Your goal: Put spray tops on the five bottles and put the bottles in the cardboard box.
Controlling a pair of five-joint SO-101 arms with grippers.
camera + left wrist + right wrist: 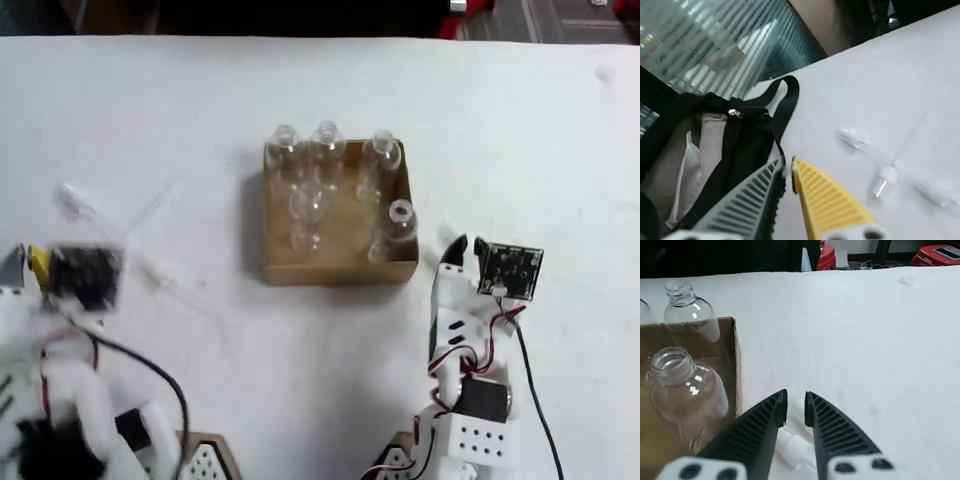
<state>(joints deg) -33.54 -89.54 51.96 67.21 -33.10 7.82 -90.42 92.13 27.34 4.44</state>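
In the box (340, 272) at the middle of the surface (150, 120), five topless bottles (310, 205) are stood. The right fingers (835, 430) are held slightly apart over a spray top (792, 446), and the left fingers (825, 200) are pressed closed.

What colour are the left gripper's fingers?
Left gripper has one yellow finger, one grey; clearest in left wrist view.

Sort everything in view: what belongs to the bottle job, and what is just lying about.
For the job:
- five clear bottles, standing in the cardboard box
- spray tops, loose on the table
- one more spray top near the box

Lying about:
- black bag
- red case beyond the table
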